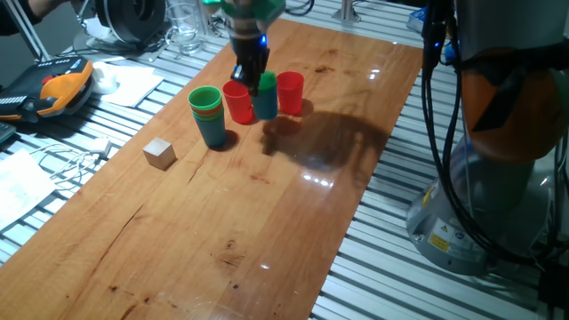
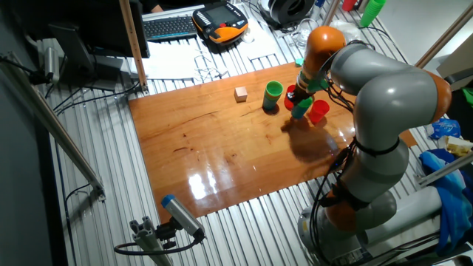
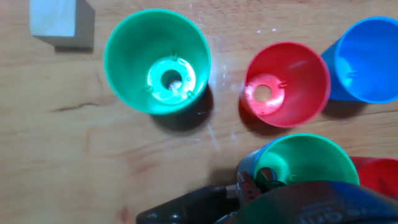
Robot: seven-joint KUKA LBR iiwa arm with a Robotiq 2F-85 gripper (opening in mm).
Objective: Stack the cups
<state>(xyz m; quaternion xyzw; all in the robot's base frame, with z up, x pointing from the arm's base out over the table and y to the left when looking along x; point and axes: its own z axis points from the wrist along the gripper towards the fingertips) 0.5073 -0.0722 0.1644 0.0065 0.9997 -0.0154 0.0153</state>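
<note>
My gripper (image 1: 252, 71) hangs over a cluster of cups at the table's far end. Its fingers (image 3: 250, 185) are shut on the left rim of a green cup (image 3: 306, 160), which has a blue rim showing around it. In one fixed view this green cup (image 1: 266, 83) sits on top of a blue cup (image 1: 265, 106). A red cup (image 1: 238, 101) stands just left of it and another red cup (image 1: 290, 92) just right. Further left is a stack with a green cup (image 1: 205, 99) on top. In the hand view, the open green cup (image 3: 157, 61), red cup (image 3: 287, 84) and blue cup (image 3: 367, 59) stand upright.
A small wooden cube (image 1: 159, 153) lies left of the green stack. Clear glassware (image 1: 184, 27) and an orange handset (image 1: 62, 87) sit off the board's far left. The arm's base (image 1: 498, 169) stands to the right.
</note>
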